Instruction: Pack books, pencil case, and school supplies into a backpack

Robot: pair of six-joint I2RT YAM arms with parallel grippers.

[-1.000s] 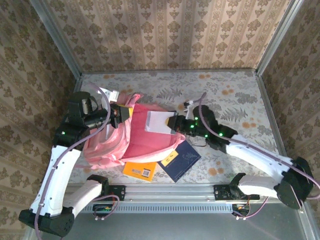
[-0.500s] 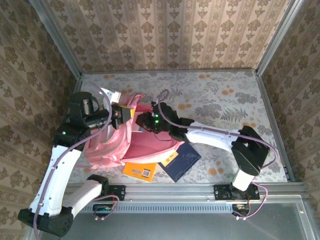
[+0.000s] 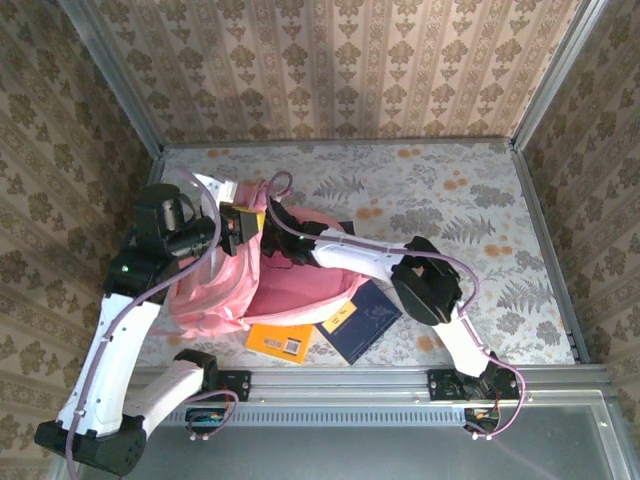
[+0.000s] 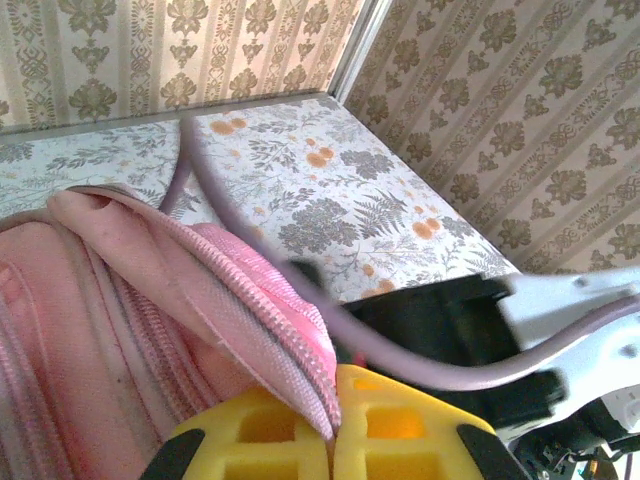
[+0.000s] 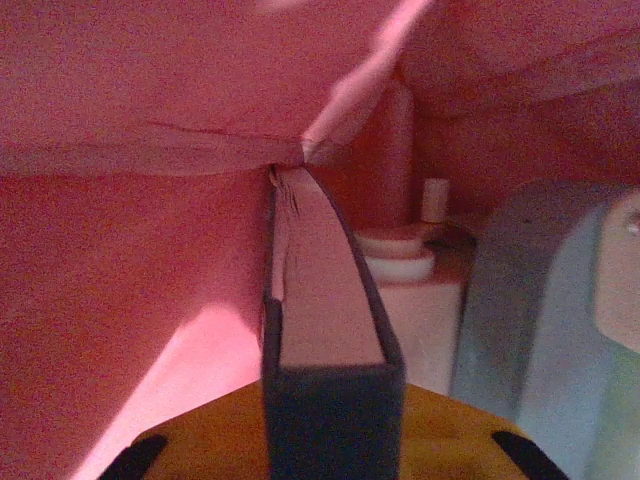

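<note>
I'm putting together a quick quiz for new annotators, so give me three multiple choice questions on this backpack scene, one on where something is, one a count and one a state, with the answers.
1. Where is the right tool? A) inside the backpack B) parked beside its base C) against the back wall
2. How many books lie on the table outside the backpack? A) none B) two C) four
3. What is the left tool doing? A) hanging open over the table B) shut on the backpack's rim C) shut on a pencil

1 A: pink fabric surrounds it and the flat pad it holds.
2 B: the yellow book and the navy book lie by the near edge.
3 B: its yellow fingers pinch the pink rim.
</note>
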